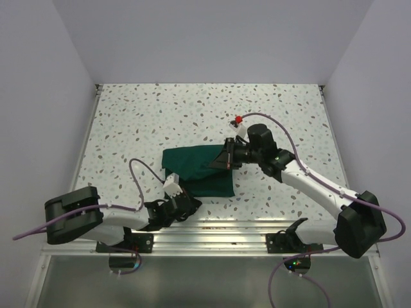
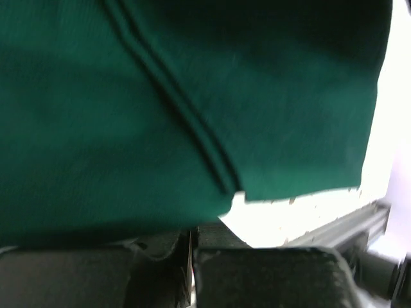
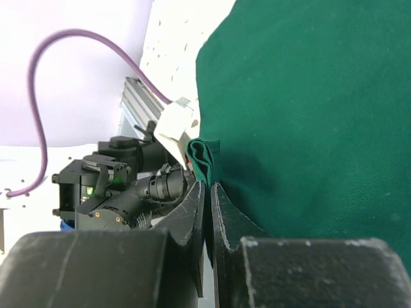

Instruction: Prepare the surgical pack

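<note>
Green cloth (image 1: 199,173): folded bundle at mid-table (image 1: 160,115), just ahead of the arm bases. What its folds cover is hidden.
Right gripper (image 3: 209,186): at the cloth's right edge, jaws nearly together, pinching a small bunched fold of the cloth.
Left gripper (image 2: 192,247): at the cloth's near-left corner, jaws closed. The cloth hangs over the fingertips, and the wrist view is too blurred to tell whether any is pinched.
Left wrist view: cloth fills most of it and a double seam (image 2: 173,109) runs diagonally. The table patch is washed out.
Purple cable (image 3: 38,96): cut off at the frame edge.
</note>
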Available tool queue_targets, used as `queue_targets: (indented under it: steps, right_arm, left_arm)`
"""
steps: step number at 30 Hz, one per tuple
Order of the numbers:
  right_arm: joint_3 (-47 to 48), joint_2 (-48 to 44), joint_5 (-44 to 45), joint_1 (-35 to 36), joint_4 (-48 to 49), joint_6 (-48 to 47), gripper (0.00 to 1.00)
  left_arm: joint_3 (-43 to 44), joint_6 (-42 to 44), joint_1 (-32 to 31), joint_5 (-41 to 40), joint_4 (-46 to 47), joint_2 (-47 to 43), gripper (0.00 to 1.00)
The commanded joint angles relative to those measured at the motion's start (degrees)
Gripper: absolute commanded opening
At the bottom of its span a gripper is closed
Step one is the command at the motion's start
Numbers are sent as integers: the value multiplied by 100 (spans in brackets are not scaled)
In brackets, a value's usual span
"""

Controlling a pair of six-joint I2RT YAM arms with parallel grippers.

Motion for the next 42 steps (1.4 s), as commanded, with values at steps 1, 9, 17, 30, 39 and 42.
queue_targets:
  steps: [1,9,17,30,39,42]
  right_arm:
    - [-125,-213,-134,111,200,-99,0]
    - [-336,-301,-257,446,-512,-398,0]
    - [-838,-459,-73,692,-160,-178,0]
    - [-187,-117,-116,692,-363,-591,1]
    - [-47,200,-1223,718,-424,-1478,4]
    - [-151,332,-1434,736,-687,-1742,6]
  left_arm:
    - [191,-291,-53,-982,467,524,0]
    - [700,-344,-61,-1342,652,1281,0]
    - [1026,-230,-18,-1440,477,1475,0]
    - [578,-273,-97,18,-2281,-279,0]
    - [778,693,-114,-338,-4812,-3179,0]
    - [1446,851,-105,-936,-5841,-3630,4]
